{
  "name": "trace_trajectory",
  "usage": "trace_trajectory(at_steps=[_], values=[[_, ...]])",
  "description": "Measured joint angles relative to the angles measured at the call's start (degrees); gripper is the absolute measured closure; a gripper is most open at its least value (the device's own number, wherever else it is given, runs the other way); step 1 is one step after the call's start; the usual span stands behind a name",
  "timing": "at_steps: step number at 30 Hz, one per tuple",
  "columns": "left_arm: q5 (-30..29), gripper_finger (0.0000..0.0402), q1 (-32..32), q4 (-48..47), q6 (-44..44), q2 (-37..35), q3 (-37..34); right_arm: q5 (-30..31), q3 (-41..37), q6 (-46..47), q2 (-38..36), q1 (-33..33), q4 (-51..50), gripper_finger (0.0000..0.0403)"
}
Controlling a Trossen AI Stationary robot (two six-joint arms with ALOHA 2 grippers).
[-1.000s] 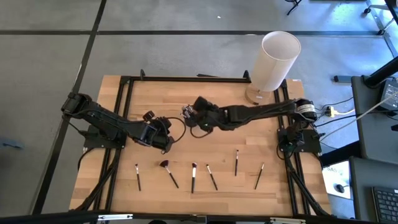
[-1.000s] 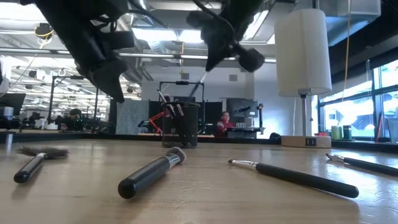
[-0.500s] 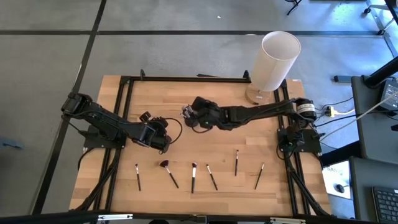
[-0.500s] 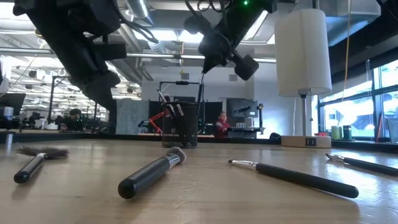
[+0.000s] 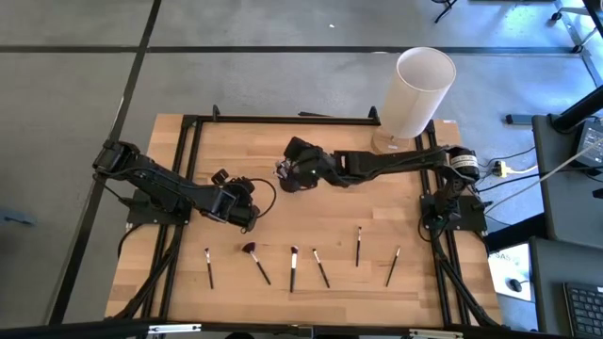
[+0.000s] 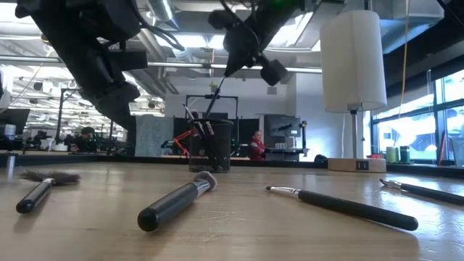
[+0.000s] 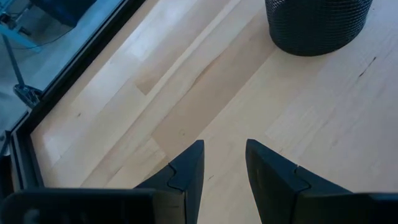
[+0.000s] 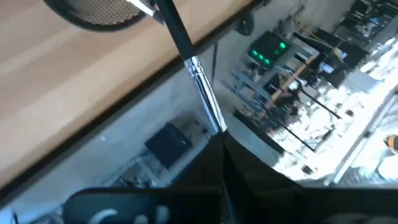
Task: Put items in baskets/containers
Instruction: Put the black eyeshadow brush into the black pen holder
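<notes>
The black mesh cup (image 6: 211,148) stands mid-table on its base with several brushes upright in it; it also shows in the high view (image 5: 283,173) and the left wrist view (image 7: 317,25). My right gripper (image 8: 221,140) hovers above it (image 6: 233,58), shut on one thin brush (image 6: 215,94). Several more brushes lie flat in a row near the table's near edge, among them a fan-headed one (image 5: 252,256) and a thick one (image 6: 177,201). My left gripper (image 7: 224,165) is open and empty above bare wood left of the cup (image 5: 247,213). My right gripper pinches the brush between its two fingers at the head end, just past the silver ferrule (image 8: 206,102). The fingers come slanting from above and from the table's right. The brush is lifted clear and hangs tilted, its dark handle (image 8: 171,25) reaching down to the cup's mouth (image 8: 93,12).
A tall white cylinder (image 5: 419,89) stands on a wooden base at the table's far right corner. A black frame (image 5: 283,120) runs round the table top. Bare wood lies between the cup and the brush row. Beyond the table are lab benches and a distant person (image 6: 259,141).
My right gripper has moved toward the table's left and far edge, over the cup, and tipped. The brush, which hung near upright beside the cup, now slants with its handle end at the cup's mouth. My left gripper drew back slightly toward the table's left.
</notes>
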Motion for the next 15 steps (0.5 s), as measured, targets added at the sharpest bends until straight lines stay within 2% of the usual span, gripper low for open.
trace_trajectory(at_steps=[9, 15], values=[[-0.2, 0.0288, 0.0, 0.0, 0.5, 0.0, 0.0, -6.7, -0.1, 2.2, 0.2, -2.6, -1.0, 0.0398], [-1.4, 0.0288, 0.0, 0.0, 0.4, 0.0, 0.0, -4.2, -0.1, 1.3, 1.4, -2.6, -2.1, 0.0398]])
